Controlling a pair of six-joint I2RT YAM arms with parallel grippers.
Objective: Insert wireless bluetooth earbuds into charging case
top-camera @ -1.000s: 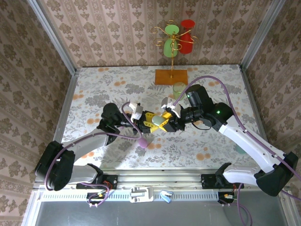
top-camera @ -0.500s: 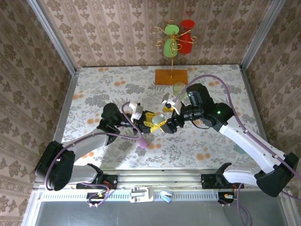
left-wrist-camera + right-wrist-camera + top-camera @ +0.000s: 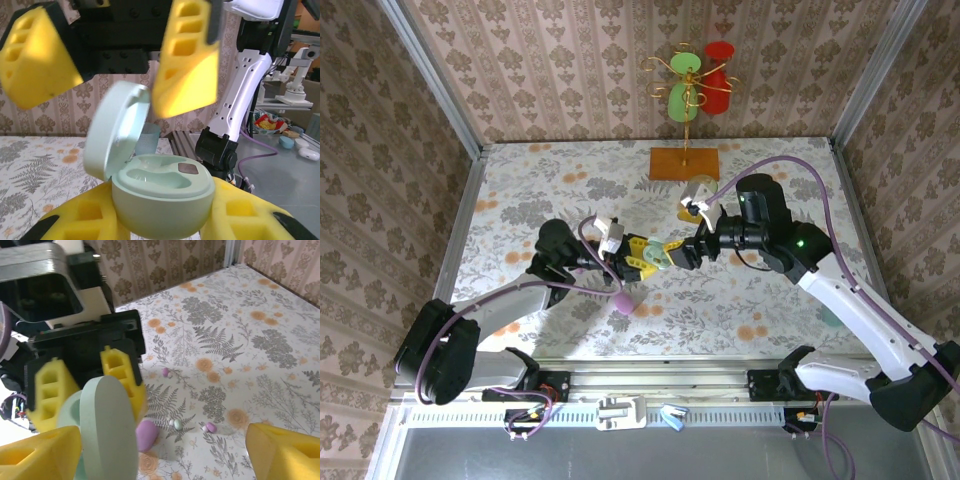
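Note:
A mint-green charging case (image 3: 162, 195) stands with its lid (image 3: 117, 132) swung open. My left gripper (image 3: 162, 222) is shut on its base, one yellow finger (image 3: 250, 215) on each side. In the top view that left gripper (image 3: 642, 257) holds the case (image 3: 658, 258) above mid-table. My right gripper (image 3: 680, 252) hangs open just right of the case, apart from it. In the right wrist view the right gripper (image 3: 162, 455) has the lid's edge (image 3: 107, 430) close before its left finger. Three earbuds lie on the table: a pinkish one (image 3: 165, 372), a pale mint one (image 3: 175, 424) and a pink one (image 3: 209, 427).
A shut purple case (image 3: 146, 434) lies on the table under the held case, purple case (image 3: 622, 302) near the front. At the back stands a mug tree (image 3: 690, 85) with green and red cups on a wooden base (image 3: 685, 162), and a clear cup (image 3: 700, 188) beside it.
My right gripper has opened and moved toward the back of the table, off the case. The left gripper has kept still with the case, whose lid stands open.

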